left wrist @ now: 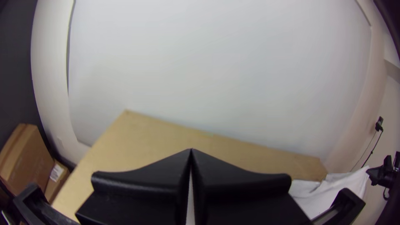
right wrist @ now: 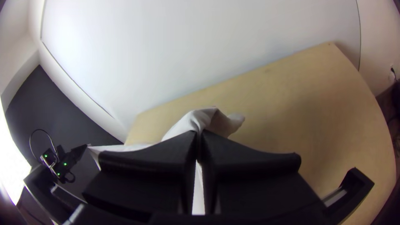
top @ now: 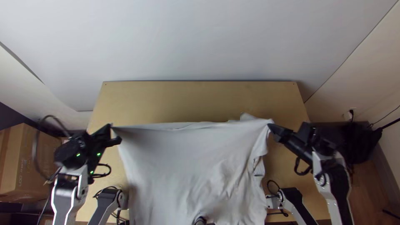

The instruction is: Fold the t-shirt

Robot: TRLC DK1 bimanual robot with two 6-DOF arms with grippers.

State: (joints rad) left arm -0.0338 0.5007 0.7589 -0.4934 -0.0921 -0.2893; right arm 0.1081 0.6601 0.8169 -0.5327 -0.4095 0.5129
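Observation:
The white t-shirt [top: 187, 162] is stretched between the grippers, its far edge taut and raised, its body hanging toward the table's near edge. My left gripper [top: 111, 130] is shut on its left far corner. At the right far corner, my right gripper [top: 271, 125] is shut on the cloth, with loose folds hanging beside it. The left wrist view has the left gripper [left wrist: 191, 152] with fingers together and part of the t-shirt [left wrist: 325, 193] beyond. In the right wrist view, white cloth [right wrist: 204, 118] bunches over the closed tips of the right gripper [right wrist: 198, 135].
Bare wood of the table [top: 200, 100] lies beyond the shirt. Cardboard boxes [top: 31, 162] stand on the floor left of the table. Two more arm parts [top: 109, 204] rest near the shirt's lower sides. A dark bag-like thing [top: 358, 141] is at the right.

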